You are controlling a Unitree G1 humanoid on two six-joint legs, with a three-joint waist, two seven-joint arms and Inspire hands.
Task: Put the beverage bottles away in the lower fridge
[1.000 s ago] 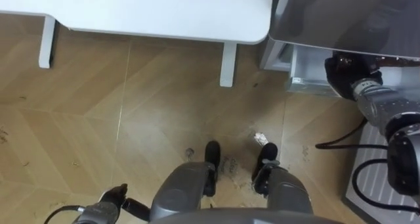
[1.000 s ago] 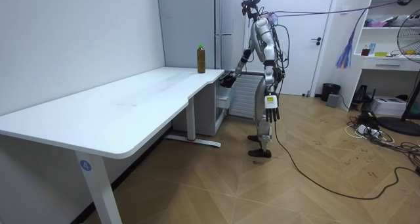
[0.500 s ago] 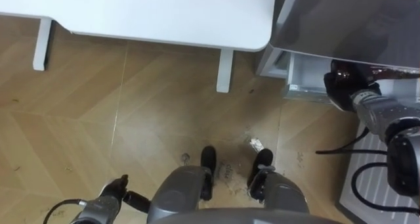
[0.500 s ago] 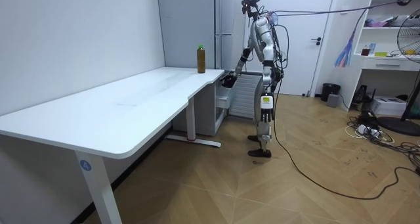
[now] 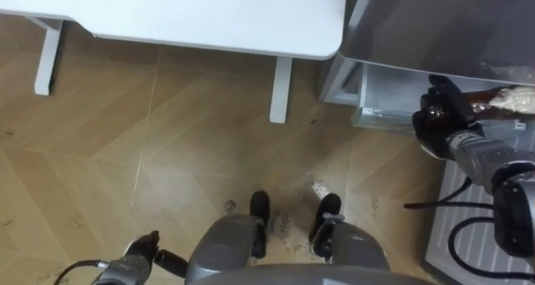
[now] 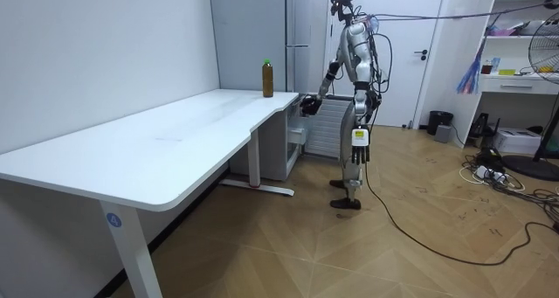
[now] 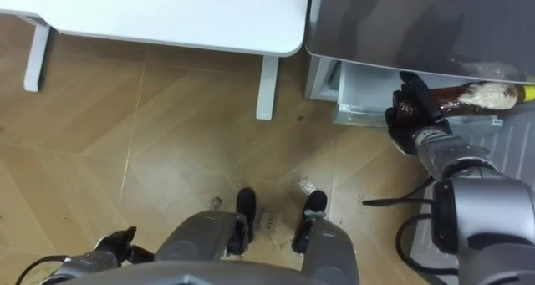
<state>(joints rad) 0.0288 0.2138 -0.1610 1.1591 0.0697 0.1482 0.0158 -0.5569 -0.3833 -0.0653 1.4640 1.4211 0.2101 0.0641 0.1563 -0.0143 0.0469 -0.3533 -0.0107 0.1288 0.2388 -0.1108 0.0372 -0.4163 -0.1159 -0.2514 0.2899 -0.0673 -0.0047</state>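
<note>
I stand at the desk's end, facing the grey fridge (image 5: 435, 26). My right hand (image 5: 439, 118) is shut on a brown drink bottle (image 5: 495, 101) with a pale label. The bottle lies sideways in front of the open lower compartment (image 5: 380, 93), its far end pointing to my right; the same bottle (image 7: 468, 97) and hand (image 7: 410, 109) show in the right eye view. A second brown bottle (image 6: 267, 78) with a green cap stands upright on the white desk (image 6: 157, 141) near the fridge. My left hand (image 5: 138, 260) hangs open at my side.
The desk's legs (image 5: 280, 89) stand on the wooden floor just left of the fridge. A pale ribbed panel (image 5: 468, 235) lies low at my right. A black cable (image 5: 439, 206) runs over the floor there. Shelves and a fan (image 6: 533, 71) stand across the room.
My right hand has drawn back a little from the lower compartment, so more of the bottle shows. I have straightened slightly and the view has shifted.
</note>
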